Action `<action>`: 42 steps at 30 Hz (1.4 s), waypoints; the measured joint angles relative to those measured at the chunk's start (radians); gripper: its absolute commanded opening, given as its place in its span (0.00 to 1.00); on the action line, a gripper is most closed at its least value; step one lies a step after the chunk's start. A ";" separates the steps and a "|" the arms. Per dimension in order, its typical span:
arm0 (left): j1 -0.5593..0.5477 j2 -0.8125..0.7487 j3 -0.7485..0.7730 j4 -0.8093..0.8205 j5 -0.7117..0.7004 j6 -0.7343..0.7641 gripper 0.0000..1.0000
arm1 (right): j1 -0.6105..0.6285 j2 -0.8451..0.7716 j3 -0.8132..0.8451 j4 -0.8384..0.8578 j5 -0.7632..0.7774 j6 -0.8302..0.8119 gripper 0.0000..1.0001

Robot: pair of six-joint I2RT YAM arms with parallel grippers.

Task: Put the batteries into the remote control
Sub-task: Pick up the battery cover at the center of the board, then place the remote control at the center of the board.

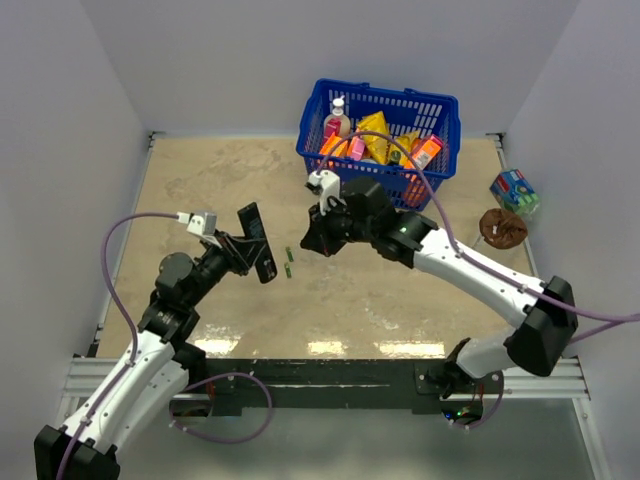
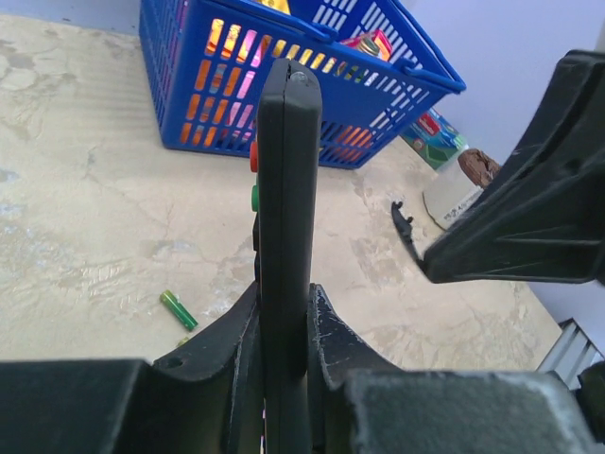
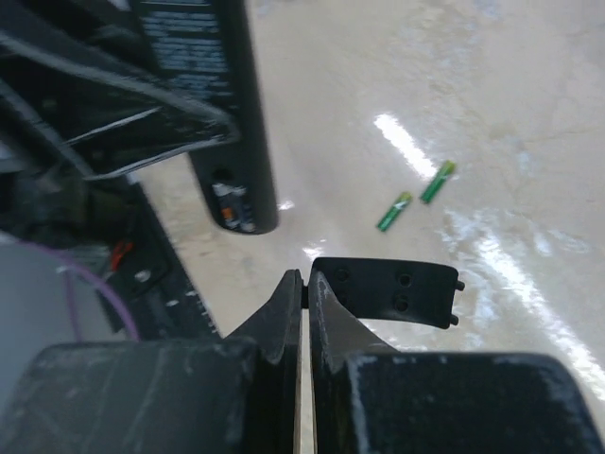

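**A:** What is on the left?

**B:** The left fingers (image 2: 232, 350) are clamped on the remote (image 1: 257, 242) around its middle. They hold it off the table (image 1: 200, 180), tilted, with its top end toward 11 o'clock in the top view.

**A:** What does its lower end show?

**B:** The right wrist view shows printed text on the face and a small opening at the bottom. I cannot tell what is inside.

**A:** And the batteries?

**B:** Both batteries (image 1: 288, 262) lie on the table at 4 o'clock from the remote, between the two arms. They are close together but not touching.

**A:** And on the right?

**B:** The right fingers (image 3: 279, 322) are closed, pinching the edge of a thin black plate (image 3: 383, 293). They are at 2 o'clock from the batteries. A blue basket (image 1: 400, 92) full of packets is at 12 o'clock from those fingers, at the far edge.
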 measured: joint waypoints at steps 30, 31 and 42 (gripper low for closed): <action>0.000 -0.114 -0.016 -0.198 -0.124 -0.059 0.00 | -0.142 0.413 -0.667 1.569 -0.603 0.825 0.00; 0.000 -0.110 -0.030 -0.210 -0.135 -0.081 0.00 | -0.142 0.413 -0.672 1.578 -0.601 0.829 0.00; 0.000 0.065 -0.243 -0.177 -0.142 -0.299 0.00 | -0.142 0.260 -0.668 1.347 -0.562 0.668 0.00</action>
